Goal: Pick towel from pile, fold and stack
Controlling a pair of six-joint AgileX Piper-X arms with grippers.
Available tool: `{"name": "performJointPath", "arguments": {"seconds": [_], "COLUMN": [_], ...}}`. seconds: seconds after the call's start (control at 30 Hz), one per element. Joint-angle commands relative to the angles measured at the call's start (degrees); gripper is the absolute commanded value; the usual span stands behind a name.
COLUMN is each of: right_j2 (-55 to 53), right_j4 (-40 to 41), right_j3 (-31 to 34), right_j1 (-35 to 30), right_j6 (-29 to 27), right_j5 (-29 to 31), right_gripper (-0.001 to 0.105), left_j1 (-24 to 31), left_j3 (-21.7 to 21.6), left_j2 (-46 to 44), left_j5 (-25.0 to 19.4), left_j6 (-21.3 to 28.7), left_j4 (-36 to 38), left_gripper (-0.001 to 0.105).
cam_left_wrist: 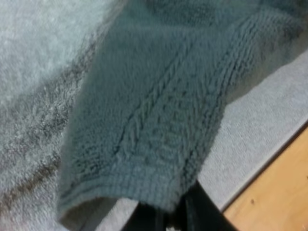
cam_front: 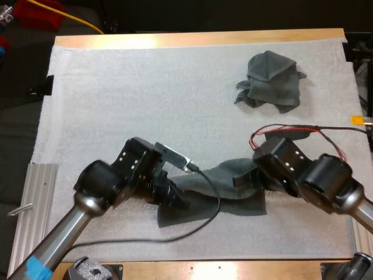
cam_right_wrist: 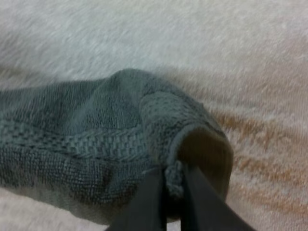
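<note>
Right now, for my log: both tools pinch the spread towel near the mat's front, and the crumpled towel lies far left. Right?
No: the high view shows the crumpled towel far right, not left. The left tool and right tool do pinch the spread towel at the front of the mat.

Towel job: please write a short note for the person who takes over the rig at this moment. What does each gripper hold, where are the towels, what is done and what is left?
Left gripper: shut on one end of the spread towel.
Right gripper: shut on the hem at its other end.
The spread towel lies stretched between them on the near part of the mat. The crumpled towel sits at the far right of the mat, untouched.
Done: one towel picked and pulled open.
Left: fold it, set it down as the stack, then likely the same for the crumpled towel.
</note>
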Motion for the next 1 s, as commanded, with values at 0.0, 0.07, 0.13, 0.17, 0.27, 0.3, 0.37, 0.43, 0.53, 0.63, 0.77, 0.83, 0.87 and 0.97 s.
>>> {"name": "performJointPath", "arguments": {"seconds": [0.0,0.07,0.13,0.17,0.27,0.3,0.37,0.43,0.53,0.63,0.77,0.83,0.87,0.97], "right_j2": [0.9,2.3,6.5,8.7,10.5,12.8,14.0,14.7,16.1,17.5,19.2,20.3,20.6,21.1], "right_j4": [-1.5,-2.8,-7.0,-8.5,-10.1,-13.6,-15.4,-16.3,-19.0,-23.1,-25.5,-26.5,-27.0,-28.5], "right_j3": [-0.1,-0.1,-0.1,-0.1,-0.1,-0.1,-0.1,-0.1,-0.1,-0.1,-0.1,-0.1,-0.1,-0.1], "right_j1": [-1.2,-2.8,-7.6,-9.9,-11.8,-14.3,-15.5,-16.1,-16.2,-16.4,-16.4,-16.4,-16.4,-16.4], "right_j6": [0.0,0.0,0.8,2.0,3.2,5.3,5.8,5.9,5.0,5.1,6.7,8.7,9.2,10.6], "right_j5": [-0.8,-2.3,-8.8,-12.0,-14.9,-18.1,-18.6,-18.7,-18.5,-18.4,-17.5,-17.3,-17.3,-17.3], "right_gripper": [0.001,0.001,0.001,0.001,0.001,0.001,0.001,0.001,0.001,0.001,0.001,0.004,0.007,0.022], "left_j1": [1.6,4.1,10.5,13.7,15.8,17.7,18.2,18.1,18.1,18.1,18.1,18.1,18.1,18.1], "left_j3": [0.0,0.0,0.0,0.0,0.0,0.0,0.0,0.0,0.0,0.0,0.0,0.0,0.0,0.0], "left_j2": [1.6,3.8,8.9,11.7,13.9,17.2,19.0,19.7,19.9,19.9,20.3,21.1,21.4,21.8], "left_j5": [1.8,4.5,13.0,17.1,19.8,22.6,22.7,21.6,17.5,15.0,14.6,14.4,14.4,14.4], "left_j6": [0.2,0.2,-0.3,-1.1,-2.2,-3.7,-4.7,-4.7,-4.7,-4.7,-4.7,-4.8,-4.9,-5.3], "left_j4": [-0.8,-1.5,-4.0,-5.7,-7.3,-10.1,-12.3,-14.2,-17.1,-19.6,-21.8,-22.6,-22.7,-23.4], "left_gripper": [0.000,0.000,0.000,0.000,0.000,0.000,0.000,0.000,0.000,0.000,0.001,0.013,0.020,0.049]}}
